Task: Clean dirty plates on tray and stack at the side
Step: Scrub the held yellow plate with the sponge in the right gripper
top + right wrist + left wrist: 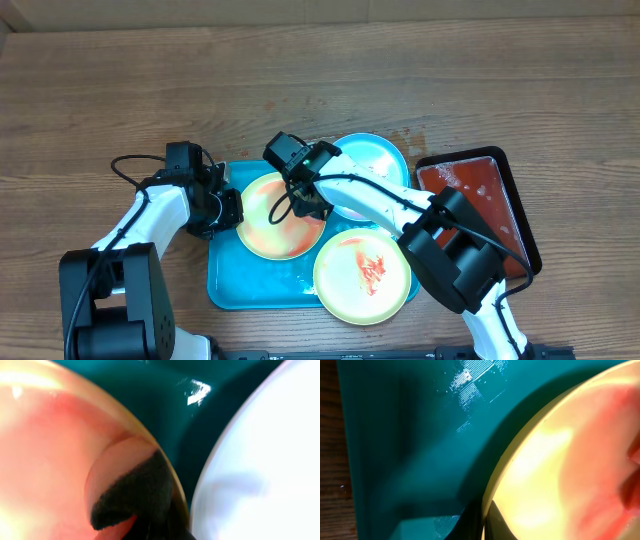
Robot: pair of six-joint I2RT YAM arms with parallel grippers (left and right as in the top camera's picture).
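Note:
The turquoise tray [225,285] holds three plates. A pale yellow plate [275,222] smeared orange lies at its left; it also shows in the left wrist view [560,460] and the right wrist view [45,445]. My left gripper [232,208] is shut on this plate's left rim [487,510]. My right gripper [310,205] is at the plate's right side, shut on a black fuzzy pad [135,495] that presses on the plate. A pale blue-white plate [375,160] lies at the back right [260,470]. A second yellow plate [362,275] with red sauce lies at the front.
A smaller black-rimmed red tray [490,200] with wet smears lies to the right of the turquoise tray. Bare wooden table [120,90] surrounds both trays. Tray floor shows beside the plates in the left wrist view [410,435] and the right wrist view [165,395].

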